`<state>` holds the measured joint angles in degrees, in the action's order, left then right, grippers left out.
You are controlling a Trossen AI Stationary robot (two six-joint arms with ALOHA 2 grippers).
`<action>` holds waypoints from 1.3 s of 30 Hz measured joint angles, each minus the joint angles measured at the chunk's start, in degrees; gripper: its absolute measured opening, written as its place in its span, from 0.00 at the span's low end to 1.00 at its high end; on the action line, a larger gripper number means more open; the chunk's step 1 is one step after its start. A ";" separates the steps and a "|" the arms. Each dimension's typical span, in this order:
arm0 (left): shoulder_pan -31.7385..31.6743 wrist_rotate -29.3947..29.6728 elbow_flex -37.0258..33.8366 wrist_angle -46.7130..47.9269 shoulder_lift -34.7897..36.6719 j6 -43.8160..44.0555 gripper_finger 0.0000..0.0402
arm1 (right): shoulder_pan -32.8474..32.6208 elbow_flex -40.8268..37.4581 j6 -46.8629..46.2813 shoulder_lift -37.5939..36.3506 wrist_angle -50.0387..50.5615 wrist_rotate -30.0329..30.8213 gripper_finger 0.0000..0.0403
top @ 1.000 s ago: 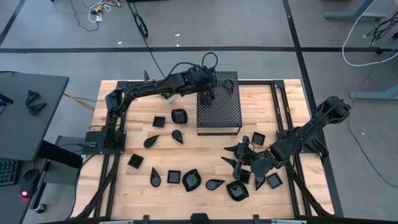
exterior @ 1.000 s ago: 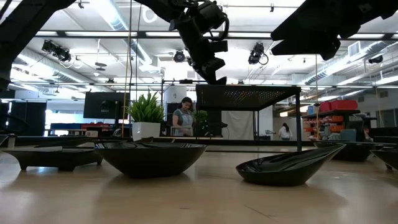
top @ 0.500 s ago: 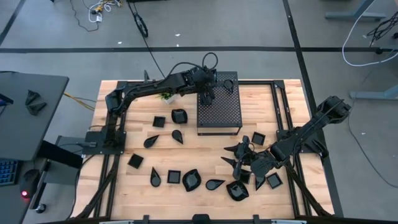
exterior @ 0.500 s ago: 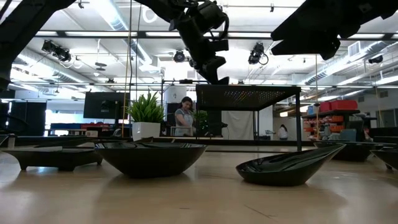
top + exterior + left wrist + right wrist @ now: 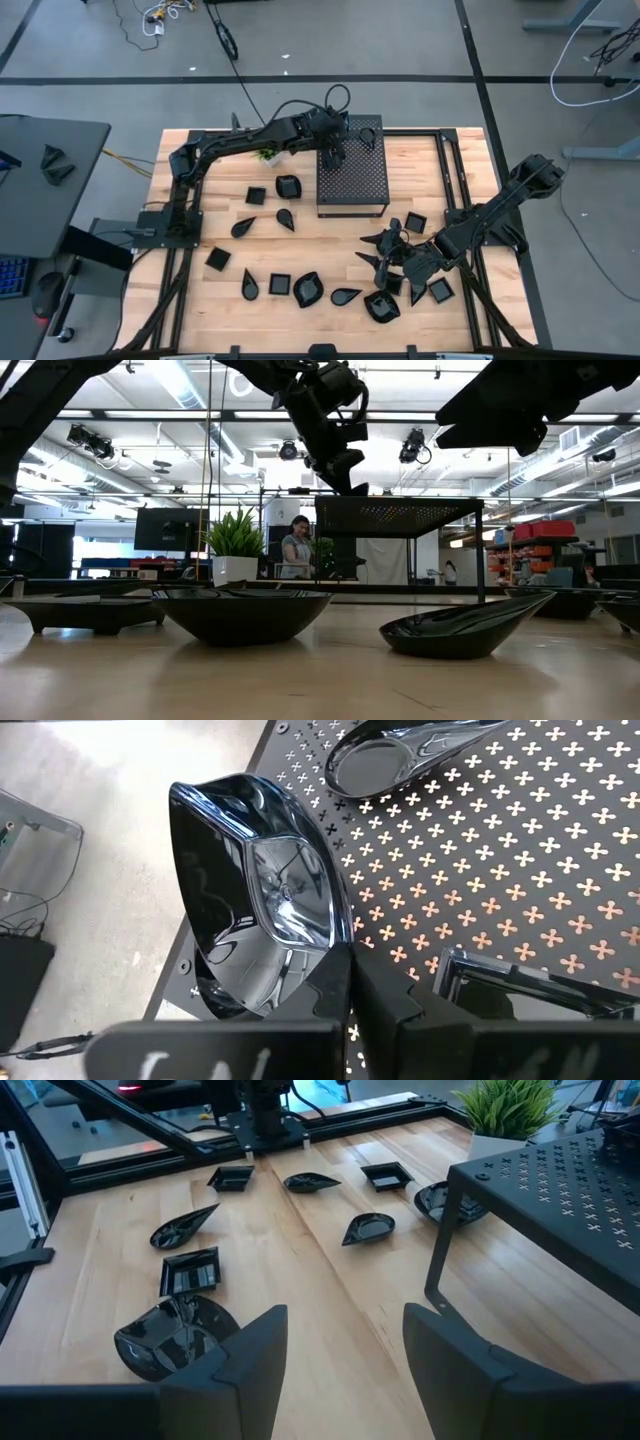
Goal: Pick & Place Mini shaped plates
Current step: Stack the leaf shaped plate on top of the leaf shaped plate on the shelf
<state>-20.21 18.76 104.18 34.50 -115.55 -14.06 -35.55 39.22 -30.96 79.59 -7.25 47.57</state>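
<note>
Over the perforated box (image 5: 352,180) at the counter's (image 5: 330,250) twelve o'clock, the left gripper (image 5: 348,982) has its jaws pinching the rim of a glossy rounded plate (image 5: 262,890), tilted on edge above the box's far-left corner. Other mini plates (image 5: 307,289) lie scattered from seven to four o'clock. At four o'clock the right gripper (image 5: 345,1345) hovers, jaws spread, holding nothing.

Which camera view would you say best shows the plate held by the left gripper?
The left wrist view: the glossy plate fills it, pinched by the left gripper. The high view hides it beneath the arm; the low view shows only the gripper; the right wrist view misses it.
</note>
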 joint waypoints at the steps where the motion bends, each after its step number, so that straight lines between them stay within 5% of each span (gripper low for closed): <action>1: 0.00 0.02 0.00 0.00 0.00 -0.03 0.04 | -0.01 0.00 0.00 0.00 0.00 0.00 0.51; 39: 0.20 2.60 -0.02 0.05 -1.73 -2.01 0.04 | -0.04 0.02 0.44 0.00 -0.48 -0.02 0.51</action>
<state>-20.01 21.37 104.16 34.55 -117.27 -16.08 -35.59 39.24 -30.52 79.59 -7.73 47.55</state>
